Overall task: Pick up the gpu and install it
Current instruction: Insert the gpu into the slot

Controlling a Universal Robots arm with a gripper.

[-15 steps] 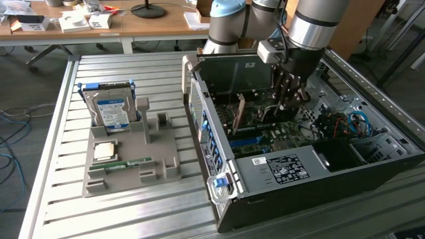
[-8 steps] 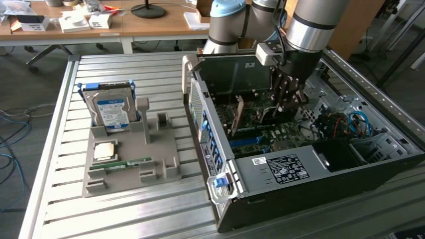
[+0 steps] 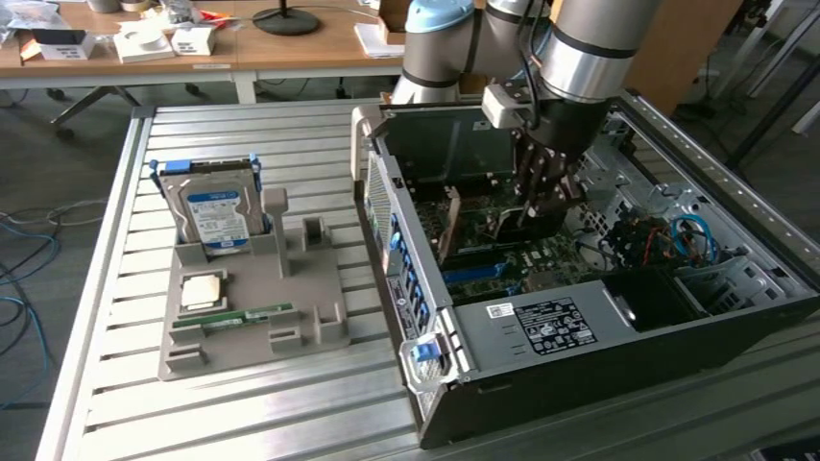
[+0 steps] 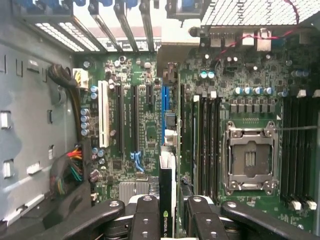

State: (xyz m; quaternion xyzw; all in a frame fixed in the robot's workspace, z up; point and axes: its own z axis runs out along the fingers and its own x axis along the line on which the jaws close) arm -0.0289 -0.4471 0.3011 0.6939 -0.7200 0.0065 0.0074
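Observation:
My gripper [image 3: 548,204] reaches down into the open computer case [image 3: 539,331], over the motherboard. It is shut on the gpu [image 3: 510,223], a thin dark card that stands on edge below the fingers. The wrist view looks straight down along the gpu [image 4: 167,190], edge-on between my two black fingers [image 4: 147,215], with a small green logo on its near end. The card runs in line with the expansion slots, right beside the blue slot [image 4: 164,100]. Its far end points at the rear slot openings [image 4: 127,20]. Whether its lower edge sits in a slot I cannot tell.
A grey fixture tray [image 3: 314,331] on the slatted table holds a blue-labelled hard drive [image 3: 215,216], a small square chip [image 3: 203,291] and a green memory stick [image 3: 237,317]. Inside the case are the processor socket [image 4: 249,157], memory slots [image 4: 207,145] and cable bundles [image 4: 70,172].

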